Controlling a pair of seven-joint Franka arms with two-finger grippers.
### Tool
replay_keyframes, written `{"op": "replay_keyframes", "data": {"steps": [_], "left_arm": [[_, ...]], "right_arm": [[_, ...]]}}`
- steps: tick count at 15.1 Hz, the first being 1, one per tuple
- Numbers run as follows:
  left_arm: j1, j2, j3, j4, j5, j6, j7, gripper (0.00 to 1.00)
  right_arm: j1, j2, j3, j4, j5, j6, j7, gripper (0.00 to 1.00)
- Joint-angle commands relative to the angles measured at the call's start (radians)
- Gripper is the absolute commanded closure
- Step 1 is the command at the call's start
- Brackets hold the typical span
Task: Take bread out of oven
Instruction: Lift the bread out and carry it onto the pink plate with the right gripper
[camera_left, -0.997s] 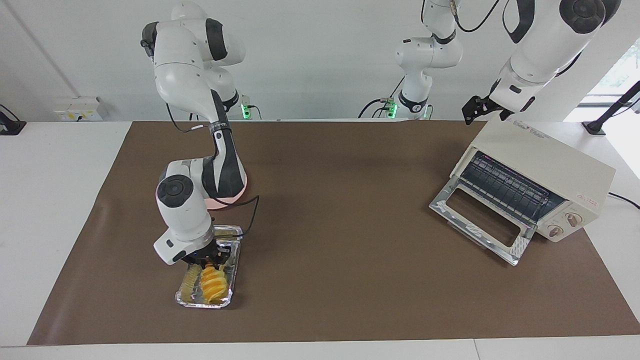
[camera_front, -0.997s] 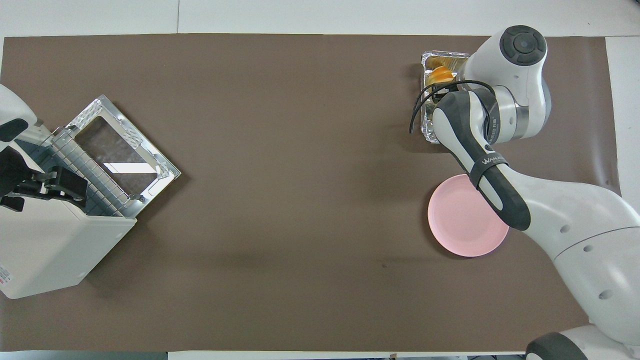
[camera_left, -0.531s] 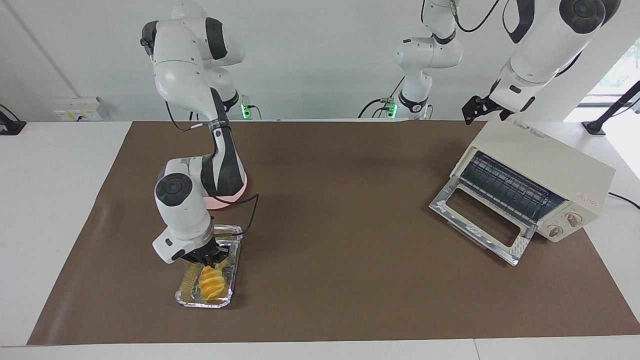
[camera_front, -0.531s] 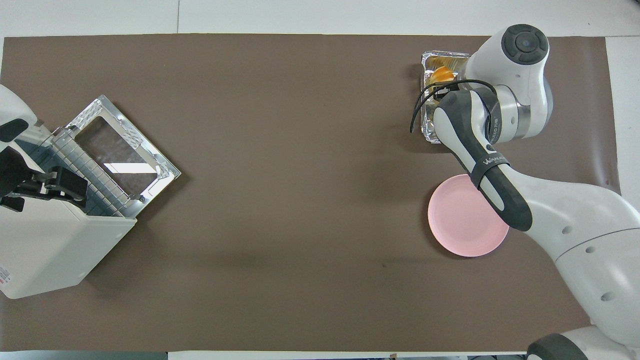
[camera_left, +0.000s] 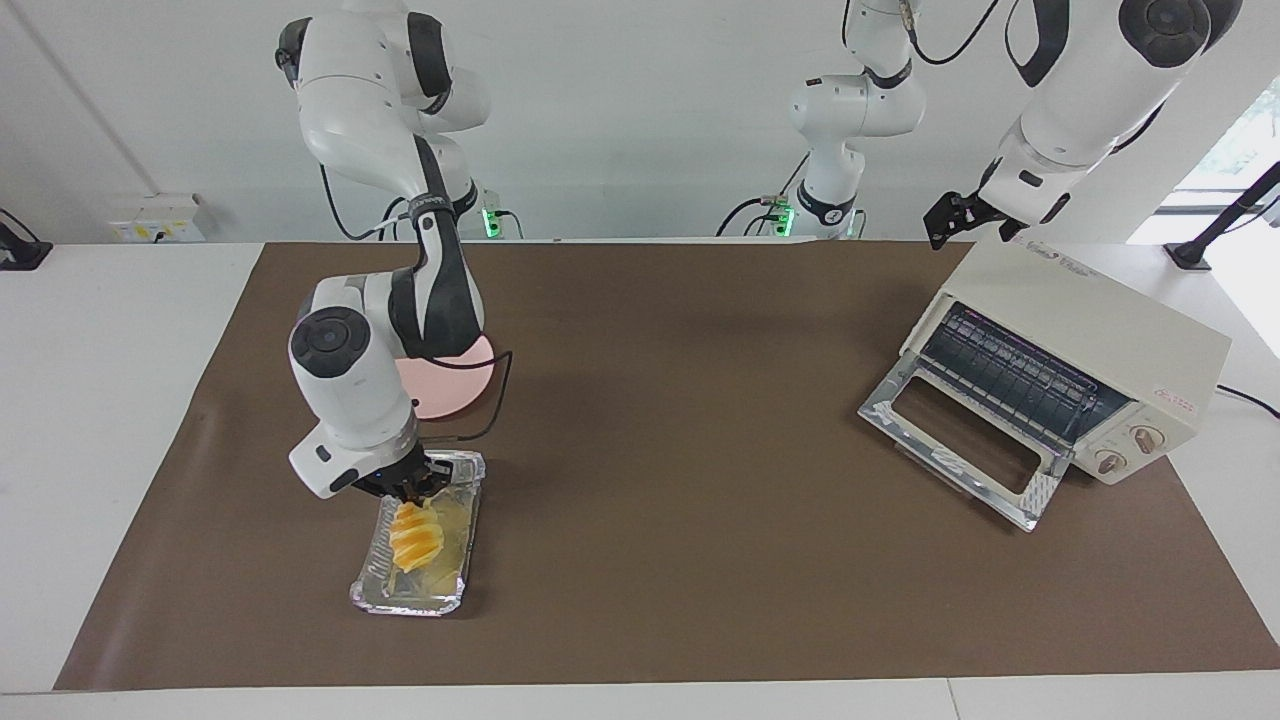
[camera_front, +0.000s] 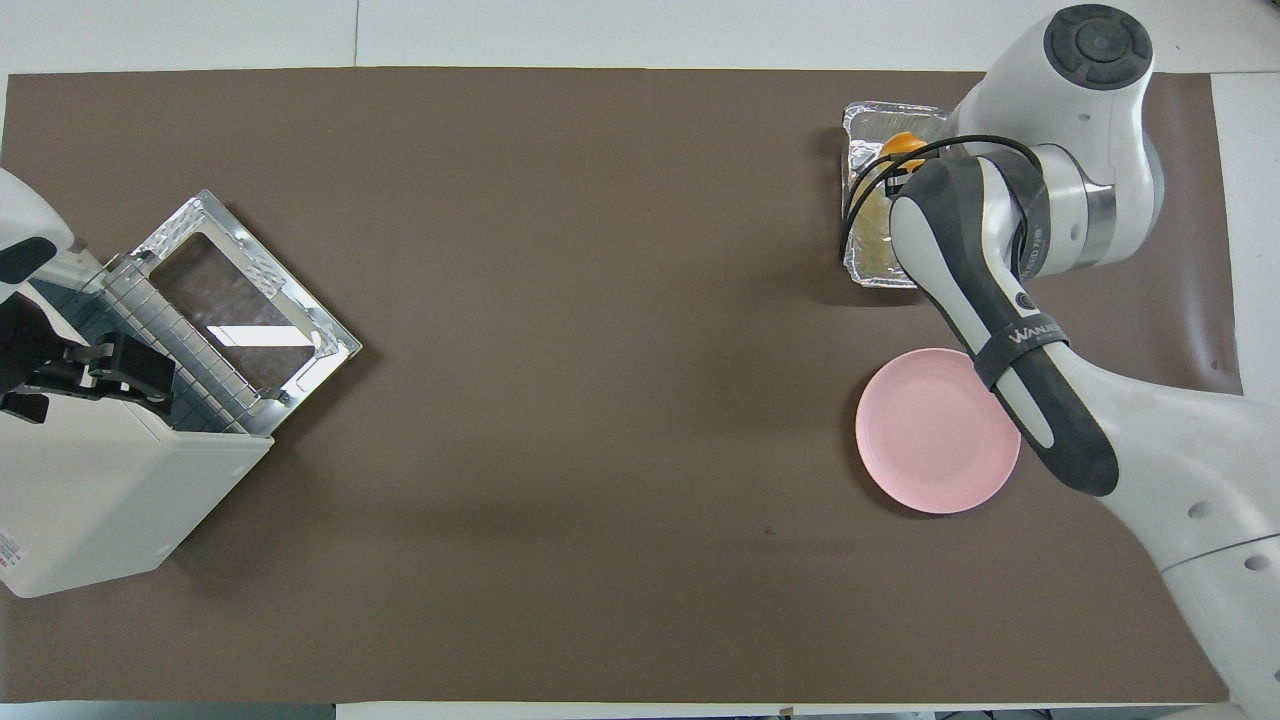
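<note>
The bread (camera_left: 415, 535), a ridged yellow-orange loaf, hangs just above the foil tray (camera_left: 440, 592) with my right gripper (camera_left: 413, 497) shut on its upper end. In the overhead view the bread (camera_front: 903, 143) peeks out from under the right arm, over the tray (camera_front: 872, 272). The cream-white oven (camera_left: 1090, 335) stands at the left arm's end of the table with its glass door (camera_left: 960, 445) folded down and its wire rack bare. My left gripper (camera_left: 948, 230) waits open over the oven's top edge nearest the robots, holding nothing.
A round pink plate (camera_left: 455, 385) lies on the brown mat, nearer to the robots than the foil tray and partly covered by the right arm. The plate (camera_front: 930, 440) shows almost whole from above. The open oven door (camera_front: 245, 310) juts toward the table's middle.
My right gripper has closed on the bread and risen, lifting the loaf off the foil tray's floor. The right arm's elbow has swung up. The left arm has not moved.
</note>
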Motion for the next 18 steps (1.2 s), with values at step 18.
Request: {"op": "replay_keyframes", "data": {"steps": [18], "left_arm": [[0.008, -0.026, -0.002, -0.027, -0.014, 0.008, 0.001, 0.00]], "right_arm": [[0.019, -0.811, 0.013, -1.193, 0.046, 0.487, 0.031, 1.00]]}}
